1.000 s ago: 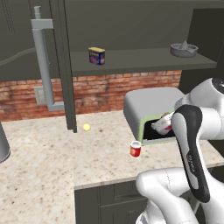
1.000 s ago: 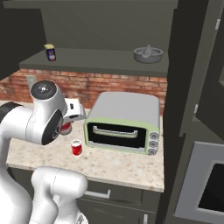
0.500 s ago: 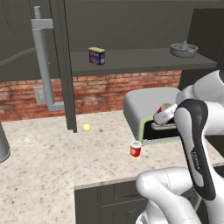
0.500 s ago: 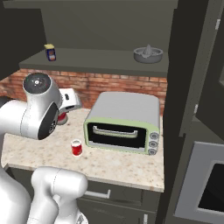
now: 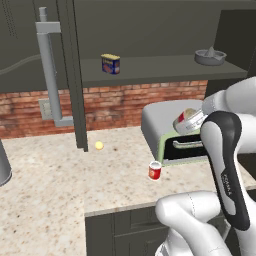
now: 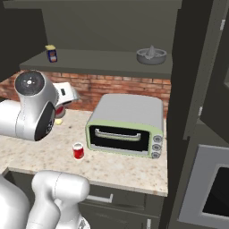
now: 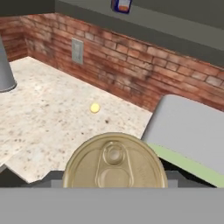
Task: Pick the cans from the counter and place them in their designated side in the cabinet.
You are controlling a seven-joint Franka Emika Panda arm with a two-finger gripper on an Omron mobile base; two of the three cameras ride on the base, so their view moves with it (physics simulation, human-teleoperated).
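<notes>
**One can in the air, one waiting on the stone**

The cabinet is stretching across the wall, its long shelf carrying a blue-and-yellow tin toward the left and a grey juicer at the right; neither can is standing on it, so I judge no can has been placed so far. Below, the counter is spreading wide and beige, with a grey-and-green toaster oven sitting on its right part. The arm is reaching up to the left of that oven. The gripper is clamping the silver-grey can, held tilted above the counter left of the oven, well below the shelf; in the hand view its gold pull-tab lid is facing the camera. The red can is standing upright on the counter, just in front of the oven's left corner and untouched. A small yellow ball is lying near the brick wall.

So, by my reading, half of the first carry is under way, and the second can is left entirely. No writing is readable: the tin's label is too blurred, and both cans are showing none.
</notes>
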